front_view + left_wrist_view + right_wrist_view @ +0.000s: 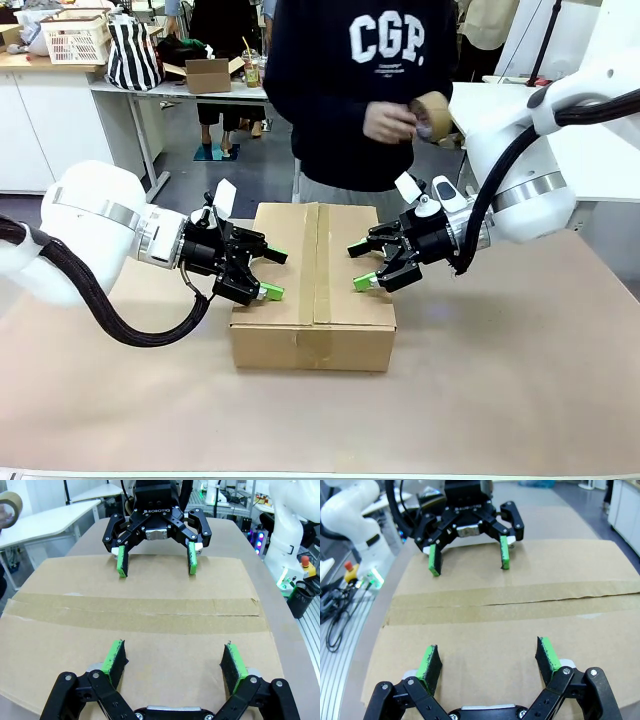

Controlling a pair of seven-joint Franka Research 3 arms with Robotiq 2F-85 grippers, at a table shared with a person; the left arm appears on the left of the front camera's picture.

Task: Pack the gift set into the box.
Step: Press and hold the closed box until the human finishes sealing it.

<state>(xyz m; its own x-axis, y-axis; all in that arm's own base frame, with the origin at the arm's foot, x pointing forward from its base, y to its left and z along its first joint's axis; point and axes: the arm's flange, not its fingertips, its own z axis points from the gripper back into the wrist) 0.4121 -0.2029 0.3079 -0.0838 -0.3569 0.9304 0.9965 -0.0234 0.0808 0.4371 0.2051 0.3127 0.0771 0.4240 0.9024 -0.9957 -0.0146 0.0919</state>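
The box (312,300) lies closed in the middle of the table, flaps down and a strip of brown tape (315,262) running along its centre seam. The gift set is hidden. My left gripper (272,274) hovers open over the box's left half, and my right gripper (360,265) hovers open over its right half; the two face each other across the seam. In the left wrist view my left gripper (173,655) is open just above the cardboard (150,595), with the right gripper (156,562) opposite. The right wrist view shows my right gripper (487,657) open and the left gripper (468,555) beyond the seam.
A person stands at the far edge of the table behind the box, holding a roll of brown tape (432,115) in both hands. The brown tabletop (500,380) stretches in front and to the right of the box.
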